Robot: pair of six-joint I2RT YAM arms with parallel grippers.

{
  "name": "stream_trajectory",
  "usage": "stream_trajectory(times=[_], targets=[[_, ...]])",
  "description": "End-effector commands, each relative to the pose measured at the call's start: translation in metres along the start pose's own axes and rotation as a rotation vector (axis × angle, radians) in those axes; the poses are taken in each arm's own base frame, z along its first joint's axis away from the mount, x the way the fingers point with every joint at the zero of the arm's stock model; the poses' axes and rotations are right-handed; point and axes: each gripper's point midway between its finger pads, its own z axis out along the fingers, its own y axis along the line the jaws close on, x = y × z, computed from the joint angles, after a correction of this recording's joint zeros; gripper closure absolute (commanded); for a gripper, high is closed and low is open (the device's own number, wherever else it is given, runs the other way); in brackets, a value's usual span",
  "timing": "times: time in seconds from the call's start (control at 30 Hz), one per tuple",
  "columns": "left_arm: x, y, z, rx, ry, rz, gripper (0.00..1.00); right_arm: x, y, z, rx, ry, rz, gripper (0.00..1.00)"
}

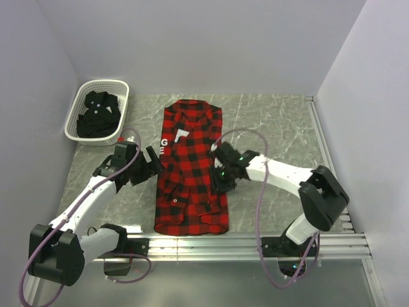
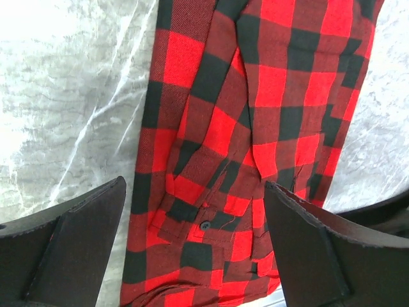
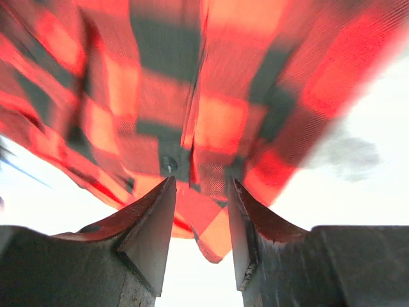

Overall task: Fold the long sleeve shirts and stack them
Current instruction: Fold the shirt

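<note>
White basket [image 1: 74, 116] sits at 10 o'clock on the worktop [image 1: 275, 121], with the black shirt [image 1: 99, 116] bunched inside. Left fingers [image 2: 83, 236] stand wide apart and empty at the 9 o'clock edge of the red-and-black flannel shirt [image 1: 192, 176], which lies lengthwise at worktop centre. Right fingers [image 3: 150, 224], narrowed, move empty above its 3 o'clock edge.

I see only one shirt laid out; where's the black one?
In the top view, the black shirt sits in the white basket at the far left corner.
</note>
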Motion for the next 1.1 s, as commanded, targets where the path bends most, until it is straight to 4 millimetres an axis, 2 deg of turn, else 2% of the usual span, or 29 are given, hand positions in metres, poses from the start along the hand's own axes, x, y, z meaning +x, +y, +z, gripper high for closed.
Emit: stream_trajectory(times=[0.0, 0.07, 0.17, 0.23, 0.27, 0.33, 0.37, 0.5, 0.57, 0.73, 0.83, 0.97, 1.0, 1.07], targets=[[0.007, -0.003, 0.003, 0.019, 0.032, -0.007, 0.04, -0.08, -0.015, -0.047, 0.045, -0.291, 0.039, 0.54], [0.012, -0.004, 0.006, 0.028, 0.059, -0.007, 0.05, -0.113, -0.037, -0.058, 0.032, -0.374, 0.146, 0.55], [0.022, 0.0, 0.012, 0.022, 0.099, -0.005, 0.05, -0.149, -0.056, -0.065, -0.018, -0.453, 0.28, 0.56], [0.028, 0.003, 0.015, 0.014, 0.119, -0.003, 0.05, -0.166, -0.057, -0.064, -0.066, -0.478, 0.31, 0.59], [0.029, 0.004, 0.016, 0.013, 0.122, -0.003, 0.05, -0.176, -0.057, -0.057, -0.095, -0.484, 0.327, 0.59], [0.034, 0.005, 0.018, 0.019, 0.132, -0.006, 0.05, -0.192, -0.054, -0.055, -0.154, -0.49, 0.34, 0.62], [0.037, 0.006, 0.018, 0.018, 0.139, -0.012, 0.05, -0.203, -0.056, -0.046, -0.17, -0.489, 0.369, 0.63], [0.043, 0.007, 0.019, 0.019, 0.153, -0.014, 0.06, -0.214, -0.068, -0.017, -0.157, -0.464, 0.433, 0.64], [0.045, 0.008, 0.019, 0.021, 0.157, -0.014, 0.06, -0.216, -0.08, -0.003, -0.122, -0.459, 0.461, 0.66], [0.046, 0.006, 0.018, 0.032, 0.161, -0.016, 0.06, -0.22, -0.106, 0.016, -0.068, -0.441, 0.499, 0.75], [0.048, 0.006, 0.017, 0.032, 0.168, -0.021, 0.05, -0.217, -0.123, 0.016, -0.004, -0.445, 0.496, 0.76], [0.05, 0.003, 0.016, 0.041, 0.181, -0.033, 0.05, -0.218, -0.137, 0.003, 0.038, -0.471, 0.486, 0.76], [0.051, 0.003, 0.015, 0.043, 0.186, -0.039, 0.05, -0.216, -0.136, 0.001, 0.029, -0.467, 0.484, 0.76], [0.055, 0.005, 0.013, 0.031, 0.206, -0.047, 0.05, -0.215, -0.128, -0.019, 0.012, -0.498, 0.468, 0.75]])
